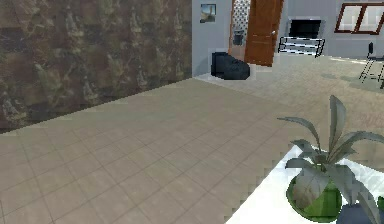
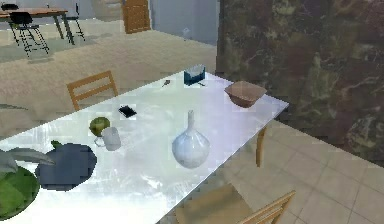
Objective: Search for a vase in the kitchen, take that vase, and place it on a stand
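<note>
A pale vase (image 2: 190, 146) with a round belly and a thin neck stands upright on the white table (image 2: 160, 105), near its front edge in the arm side view. Far off in the forward view, a low stand (image 1: 301, 45) carries a television (image 1: 304, 26) against the back wall.
On the table are a brown bowl (image 2: 245, 94), a mug (image 2: 112, 138), a dark plate (image 2: 67, 165), a small box (image 2: 194, 74) and a potted plant (image 1: 325, 185). Wooden chairs (image 2: 92, 88) flank it. A dark patterned wall (image 1: 90, 50), a beanbag (image 1: 230, 67) and a wooden door (image 1: 265, 30) lie ahead across open tiled floor.
</note>
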Motion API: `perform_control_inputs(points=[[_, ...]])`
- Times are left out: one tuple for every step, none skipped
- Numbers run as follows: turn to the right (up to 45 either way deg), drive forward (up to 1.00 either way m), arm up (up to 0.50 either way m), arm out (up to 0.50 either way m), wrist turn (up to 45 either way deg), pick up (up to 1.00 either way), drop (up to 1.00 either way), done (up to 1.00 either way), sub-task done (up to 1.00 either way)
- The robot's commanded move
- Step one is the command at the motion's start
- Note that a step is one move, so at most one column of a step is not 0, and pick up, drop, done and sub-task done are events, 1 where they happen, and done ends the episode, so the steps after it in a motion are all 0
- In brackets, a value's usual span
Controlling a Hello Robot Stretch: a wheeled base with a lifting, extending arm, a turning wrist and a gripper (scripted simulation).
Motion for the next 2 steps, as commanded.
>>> perform_control_inputs(points=[[0.0, 0.00, 0.50, 0.00, 0.0, 0.00, 0.00, 0.00, 0.00], [0.0, 0.00, 0.32, 0.00, 0.0, 0.00, 0.00, 0.00, 0.00]])
